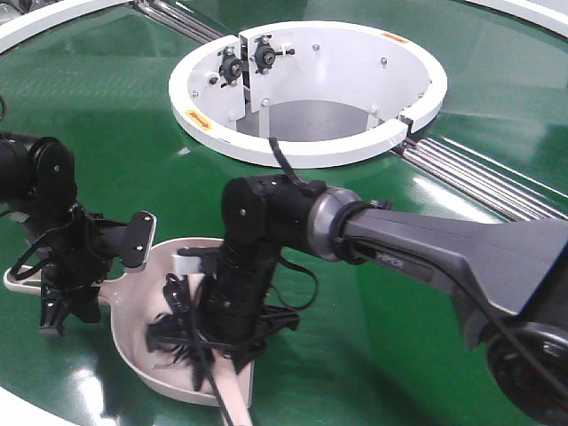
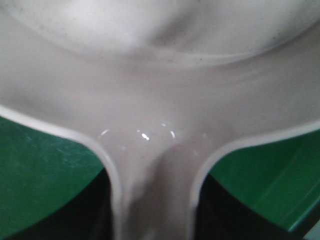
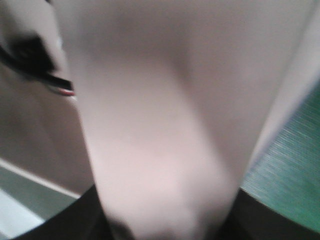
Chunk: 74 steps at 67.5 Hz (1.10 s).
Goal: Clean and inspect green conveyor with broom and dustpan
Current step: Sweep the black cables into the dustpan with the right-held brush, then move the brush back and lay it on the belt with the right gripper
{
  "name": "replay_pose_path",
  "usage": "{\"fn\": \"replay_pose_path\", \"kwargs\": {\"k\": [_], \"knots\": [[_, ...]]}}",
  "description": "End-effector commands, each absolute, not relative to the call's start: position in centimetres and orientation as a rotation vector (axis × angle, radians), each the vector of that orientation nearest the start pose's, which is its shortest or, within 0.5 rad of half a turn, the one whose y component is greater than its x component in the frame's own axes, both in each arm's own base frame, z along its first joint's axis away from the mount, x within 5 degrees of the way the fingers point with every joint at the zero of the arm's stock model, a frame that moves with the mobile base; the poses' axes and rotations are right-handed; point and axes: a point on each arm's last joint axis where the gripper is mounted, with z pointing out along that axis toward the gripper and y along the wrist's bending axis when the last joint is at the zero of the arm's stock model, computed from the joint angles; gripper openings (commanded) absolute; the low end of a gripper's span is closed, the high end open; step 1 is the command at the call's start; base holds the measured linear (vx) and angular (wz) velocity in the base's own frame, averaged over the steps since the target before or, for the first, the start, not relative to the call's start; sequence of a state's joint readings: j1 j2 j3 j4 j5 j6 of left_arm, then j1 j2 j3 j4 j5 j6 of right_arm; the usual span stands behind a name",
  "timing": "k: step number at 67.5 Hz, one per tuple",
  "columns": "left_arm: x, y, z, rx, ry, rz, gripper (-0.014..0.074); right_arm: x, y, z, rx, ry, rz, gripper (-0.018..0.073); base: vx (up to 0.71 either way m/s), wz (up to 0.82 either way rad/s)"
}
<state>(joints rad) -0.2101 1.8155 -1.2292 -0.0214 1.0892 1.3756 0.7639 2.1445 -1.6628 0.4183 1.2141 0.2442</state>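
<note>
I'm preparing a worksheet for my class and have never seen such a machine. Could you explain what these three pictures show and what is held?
It is a two-armed robot. The wide picture looks forward over the green conveyor, with its white ring opening and steel rollers. The other two come from cameras on the wrists. The left gripper holds the dustpan by its handle; the right gripper holds the broom, bristles over the pan.

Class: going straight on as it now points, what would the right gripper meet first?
Probably the floor of the wide cream plastic dustpan, below the dark-bristled cream broom the right gripper holds; depth unclear.
</note>
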Motion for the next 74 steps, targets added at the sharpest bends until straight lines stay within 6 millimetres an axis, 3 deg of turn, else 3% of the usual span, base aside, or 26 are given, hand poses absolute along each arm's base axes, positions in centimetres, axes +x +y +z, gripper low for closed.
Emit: {"fn": "replay_pose_path", "kwargs": {"k": [1,15,34,48,59,74], "knots": [[32.9,-7.5,21.6,-2.26,-2.274,-0.002,-0.0006,28.3,32.3,22.2,-0.654,3.197,0.656,-0.0005,0.0,0.0],[32.9,-7.5,21.6,-2.26,-2.274,-0.002,-0.0006,28.9,32.4,24.0,-0.666,3.122,0.645,-0.0005,0.0,0.0],[32.9,-7.5,21.6,-2.26,-2.274,-0.002,-0.0006,29.6,30.0,26.9,-0.625,3.009,0.427,-0.0002,0.0,0.0],[32.9,-7.5,21.6,-2.26,-2.274,-0.002,-0.0006,30.6,25.6,29.5,-0.558,2.919,0.259,-0.0002,0.0,0.0],[32.9,-7.5,21.6,-2.26,-2.274,-0.002,-0.0006,30.5,21.2,29.1,-0.496,2.924,0.092,-0.0002,0.0,0.0],[32.9,-7.5,21.6,-2.26,-2.274,-0.002,-0.0006,30.1,14.1,27.9,-0.379,2.905,0.081,-0.0002,0.0,0.0]]}}
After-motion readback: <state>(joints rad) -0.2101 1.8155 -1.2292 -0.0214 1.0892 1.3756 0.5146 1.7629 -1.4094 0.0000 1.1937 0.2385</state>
